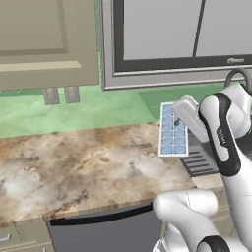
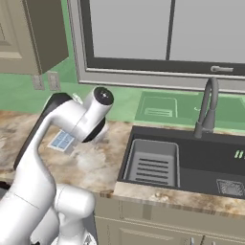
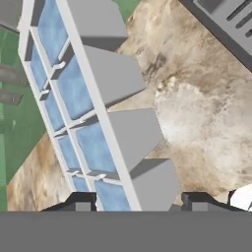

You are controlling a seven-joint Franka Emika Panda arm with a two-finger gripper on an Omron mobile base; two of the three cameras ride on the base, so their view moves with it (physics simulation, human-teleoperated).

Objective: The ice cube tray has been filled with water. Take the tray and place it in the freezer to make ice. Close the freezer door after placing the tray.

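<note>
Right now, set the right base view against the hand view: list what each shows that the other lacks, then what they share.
Right base view alone: the curved dark faucet, the grey-framed window, the beige wall cabinet.

Hand view alone: the two dark fingers, one on each side of the tray's near end, and the grey undersides of its cells.

Both: the white ice cube tray with light-blue cells, the mottled brown stone counter, the dark sink.

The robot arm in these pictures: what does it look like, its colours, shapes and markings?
The arm is made of glossy white rounded segments with black bands at the joints. A round dark cap with a grey centre closes one joint. The claw has two small dark, blocky tips. No cables show, but one black band has small lettering.
</note>
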